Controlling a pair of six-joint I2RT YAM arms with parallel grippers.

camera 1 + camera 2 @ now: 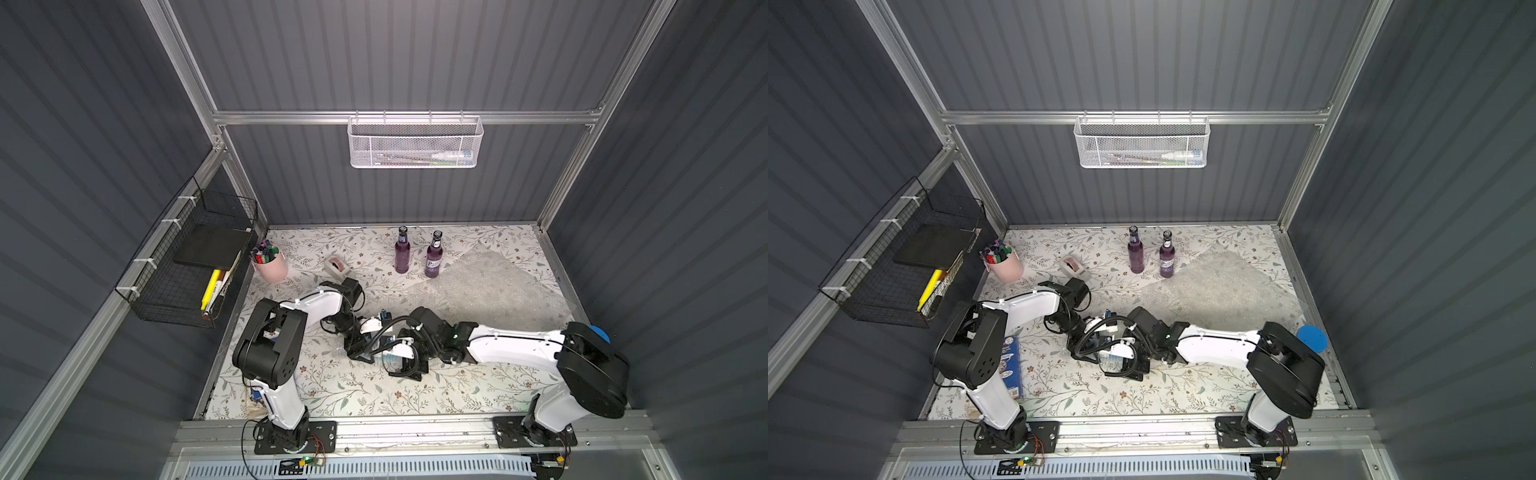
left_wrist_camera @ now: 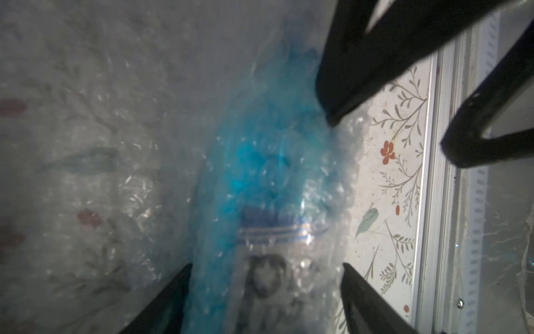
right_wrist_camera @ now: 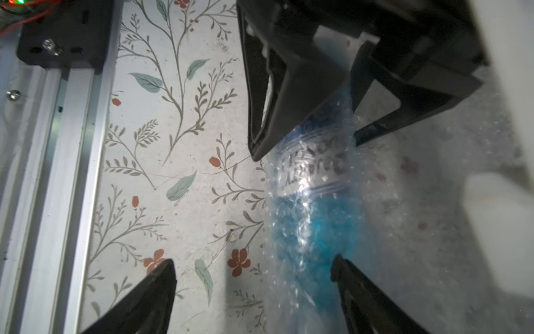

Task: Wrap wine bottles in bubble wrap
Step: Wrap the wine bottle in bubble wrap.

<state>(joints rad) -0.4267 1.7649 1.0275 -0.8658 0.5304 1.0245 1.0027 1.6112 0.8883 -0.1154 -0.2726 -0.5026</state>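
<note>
Blue bottle (image 3: 306, 219) lies on its side at front centre under a fold of bubble wrap (image 1: 490, 286), placed so the sheet can roll round it. Left gripper (image 2: 265, 264) straddles the label end, fingers apart against the wrap; you can't tell whether they pinch. Right gripper (image 3: 253, 258) gapes wide, one finger over bare table (image 1: 374, 395), probably ready to tuck the fold. Purple bottles (image 1: 402, 254) (image 1: 434, 259) stand upright at the back, beside the sheet. Floral tabletop, dark ribbed walls, white mesh basket (image 1: 415, 143) on the back rail.
</note>
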